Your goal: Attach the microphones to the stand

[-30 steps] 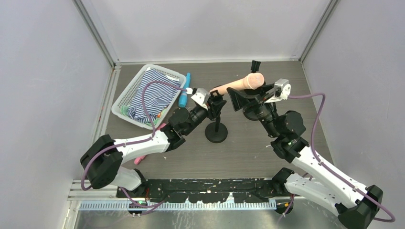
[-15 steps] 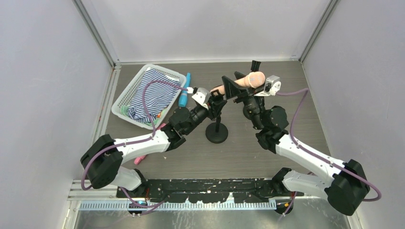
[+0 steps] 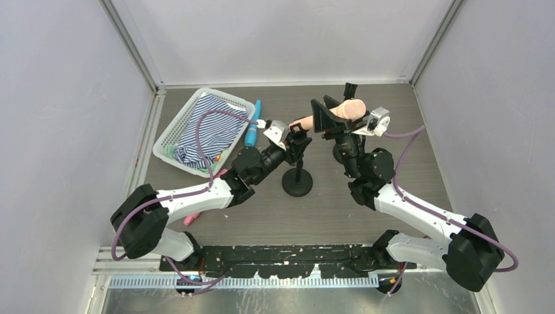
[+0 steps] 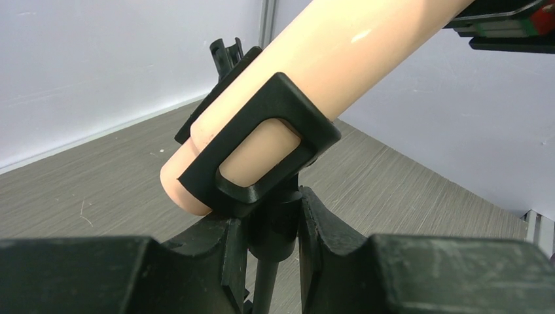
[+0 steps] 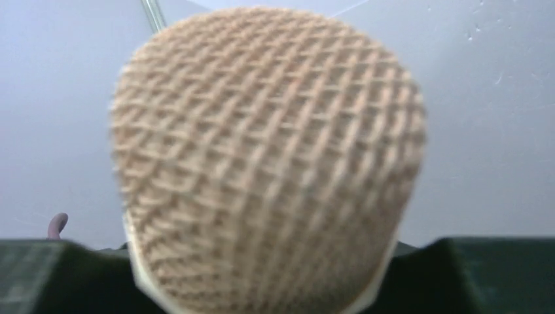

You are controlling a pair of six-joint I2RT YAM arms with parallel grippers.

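The peach-beige microphone [image 3: 340, 111] lies tilted, with its handle [image 4: 314, 59] passed through the black clip [image 4: 262, 157] on top of the stand [image 3: 296, 182]. My left gripper [image 3: 296, 140] is shut on the stand's neck just under the clip [image 4: 275, 226]. My right gripper [image 3: 335, 119] is closing on the microphone near its mesh head [image 5: 268, 150], which fills the right wrist view. The blue microphone [image 3: 253, 129] lies beside the basket. Part of the pink microphone [image 3: 191, 219] shows under my left arm.
A white basket [image 3: 171, 126] with a striped cloth sits at the back left. A second black clip [image 3: 351, 89] stands up behind the microphone's head. Grey walls close in on the left, back and right.
My right gripper has moved toward the back and is closing on the peach microphone. My left gripper has stayed on the stand.
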